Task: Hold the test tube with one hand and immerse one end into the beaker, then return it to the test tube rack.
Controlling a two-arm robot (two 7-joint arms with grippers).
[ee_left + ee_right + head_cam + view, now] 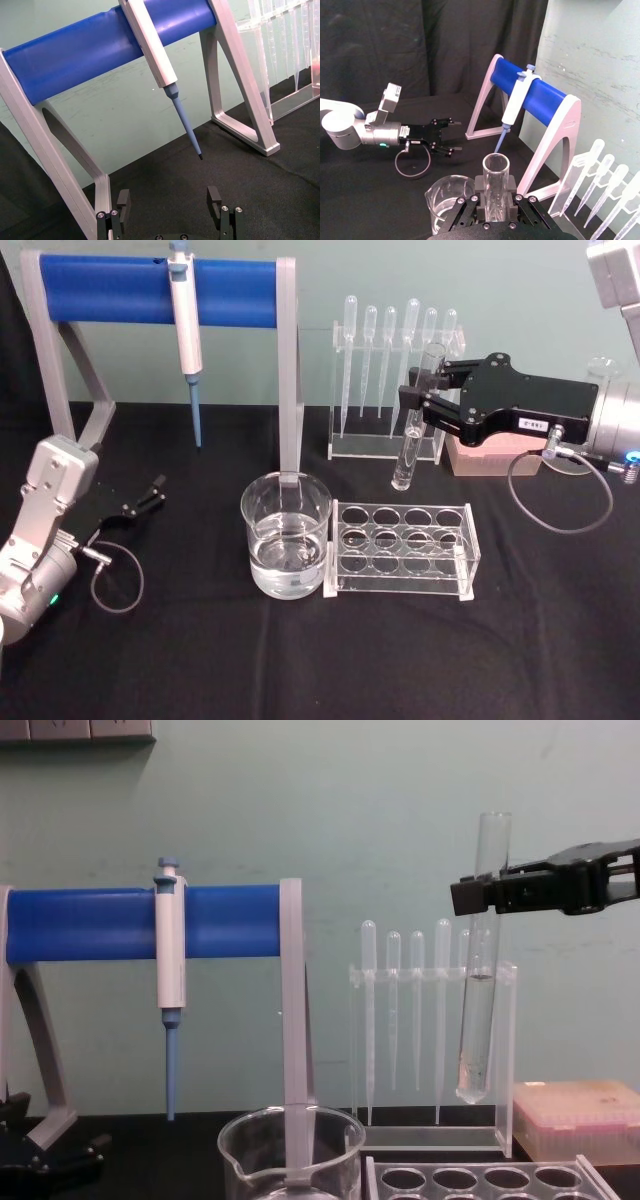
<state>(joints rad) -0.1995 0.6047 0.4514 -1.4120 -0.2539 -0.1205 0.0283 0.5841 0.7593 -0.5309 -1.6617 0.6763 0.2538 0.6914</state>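
Your right gripper (428,395) pinches the test tube (408,445) near its rim, upright and clear of the table. The beaker (262,540) sits below it to its left, and the test tube rack (470,545) lies beneath, on the robot's side. Keep the tube vertical and lower it straight. The left gripper (150,495) rests spread, far to the left.

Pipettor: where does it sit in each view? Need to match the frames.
Head: pipettor hangs from the blue bar, upper left.
Left wrist: close up, slanting across the bar, blue tip down.
Right wrist: on the bar, beyond the test tube.
Chest: left, upright.
Shared landmark: the blue bar.
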